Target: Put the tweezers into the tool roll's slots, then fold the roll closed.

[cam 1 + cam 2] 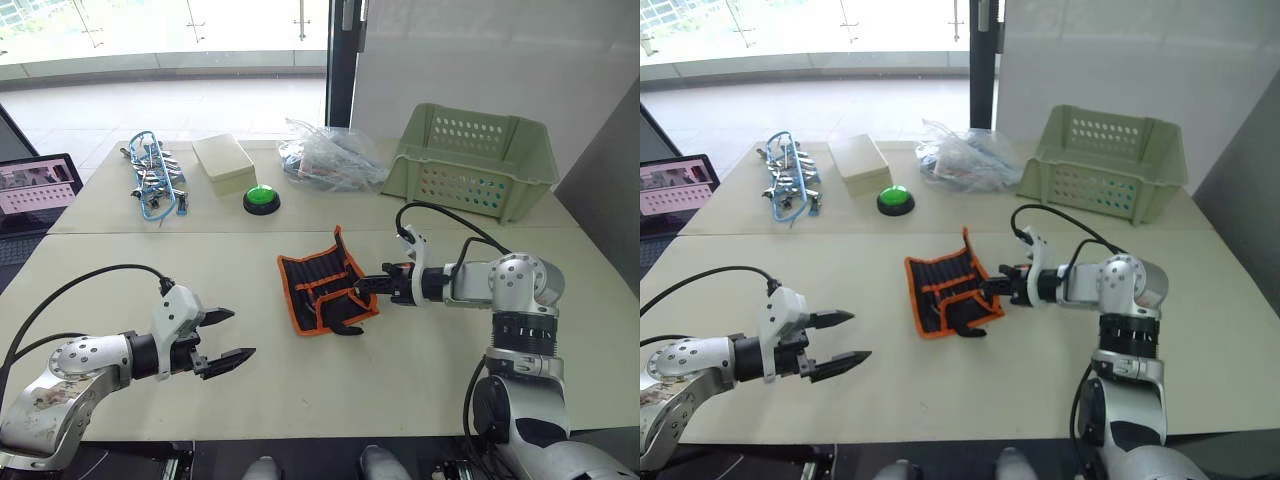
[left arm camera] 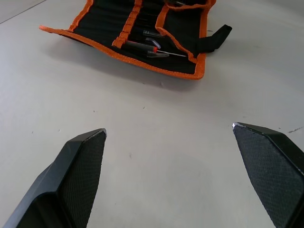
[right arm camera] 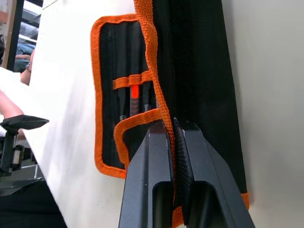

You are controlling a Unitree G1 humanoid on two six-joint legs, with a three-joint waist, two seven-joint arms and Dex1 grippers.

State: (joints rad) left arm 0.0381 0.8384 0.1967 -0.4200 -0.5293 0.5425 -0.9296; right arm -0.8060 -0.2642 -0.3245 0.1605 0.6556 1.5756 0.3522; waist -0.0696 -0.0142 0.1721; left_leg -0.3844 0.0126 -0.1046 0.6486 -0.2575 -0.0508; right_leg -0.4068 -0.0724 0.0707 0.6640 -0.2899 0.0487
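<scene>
The tool roll (image 1: 312,290), black fabric with orange edging, lies in the middle of the near table. Its right flap is lifted and folded partly over the pockets. My right gripper (image 1: 362,288) is shut on that flap's orange edge (image 3: 159,102), reaching in from the right. Slim dark tools (image 2: 148,46), one with a red mark, sit in the stitched slots; the flap hides part of them. The roll's black strap (image 1: 347,328) trails off its near corner. My left gripper (image 1: 225,338) hovers open and empty over bare table, left of the roll and nearer than it.
On the far table stand a green plastic basket (image 1: 472,160), a crumpled clear bag (image 1: 330,155), a green push button (image 1: 261,198), a cream box (image 1: 224,163) and a blue-corded metal tool cluster (image 1: 153,182). A laptop (image 1: 35,190) sits at the far left.
</scene>
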